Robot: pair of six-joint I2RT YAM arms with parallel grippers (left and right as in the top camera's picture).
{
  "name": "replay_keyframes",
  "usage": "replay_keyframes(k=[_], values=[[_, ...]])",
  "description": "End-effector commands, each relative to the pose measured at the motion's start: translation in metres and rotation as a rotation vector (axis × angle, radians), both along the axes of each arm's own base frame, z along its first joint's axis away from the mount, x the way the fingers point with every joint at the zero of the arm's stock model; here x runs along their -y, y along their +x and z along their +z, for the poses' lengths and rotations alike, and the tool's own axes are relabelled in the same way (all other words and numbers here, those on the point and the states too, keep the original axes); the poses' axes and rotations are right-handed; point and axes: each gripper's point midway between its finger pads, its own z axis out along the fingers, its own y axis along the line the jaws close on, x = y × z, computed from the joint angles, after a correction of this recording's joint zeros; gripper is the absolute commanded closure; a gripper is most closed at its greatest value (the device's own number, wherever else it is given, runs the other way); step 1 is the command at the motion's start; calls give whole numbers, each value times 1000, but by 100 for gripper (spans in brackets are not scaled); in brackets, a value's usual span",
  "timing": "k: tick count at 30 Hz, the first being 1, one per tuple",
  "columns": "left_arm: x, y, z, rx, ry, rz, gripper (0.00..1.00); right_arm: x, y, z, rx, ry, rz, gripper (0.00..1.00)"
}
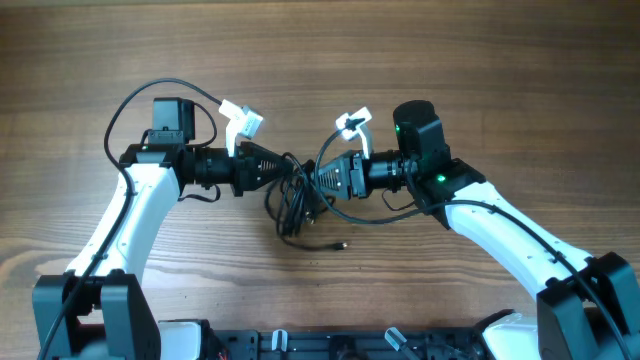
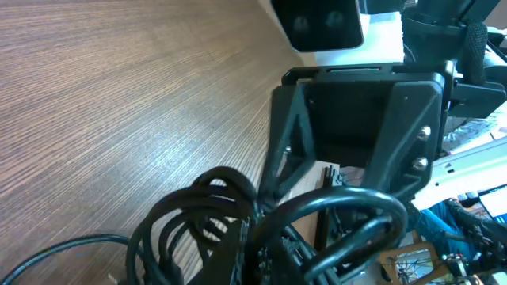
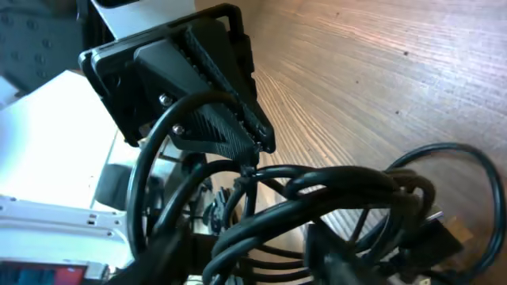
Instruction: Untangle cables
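The cables (image 1: 295, 205) form one knotted black bundle at the table's middle, hanging between both grippers, with a loose plug end (image 1: 343, 243) trailing on the wood to the right. My left gripper (image 1: 289, 168) comes in from the left and is shut on strands of the cables (image 2: 186, 218); its fingers meet at the knot (image 2: 257, 237). My right gripper (image 1: 318, 180) faces it from the right. In the right wrist view its jaws (image 3: 253, 257) stand apart, and several strands of the cables (image 3: 333, 190) cross the gap between them.
The two grippers are almost nose to nose, the left one's black body (image 3: 210, 119) showing in the upper left of the right wrist view. Thicker arm wires loop above the left arm (image 1: 130, 110). White tags (image 1: 242, 120) (image 1: 352, 122) stick up from both wrists. The arm bases (image 1: 300, 345) line the front edge.
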Motion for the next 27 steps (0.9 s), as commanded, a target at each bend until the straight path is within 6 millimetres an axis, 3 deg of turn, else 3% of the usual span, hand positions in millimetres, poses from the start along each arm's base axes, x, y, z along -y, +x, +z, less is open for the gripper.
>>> replay_keyframes(k=[1, 7, 12, 18, 27], values=[[1, -1, 2, 20, -12, -11, 93, 1, -2, -1, -61, -1, -11, 44], [1, -1, 2, 20, -12, -11, 92, 2, -6, -4, -124, -11, -16, 40], [1, 0, 2, 18, -9, -9, 91, -1, -16, 7, -128, 41, 53, 38], [1, 0, 2, 18, -9, -9, 91, -1, -7, 12, -164, 54, 11, 52], [1, 0, 2, 18, -9, -9, 92, 0, 1, 2, -167, 7, -57, 52]])
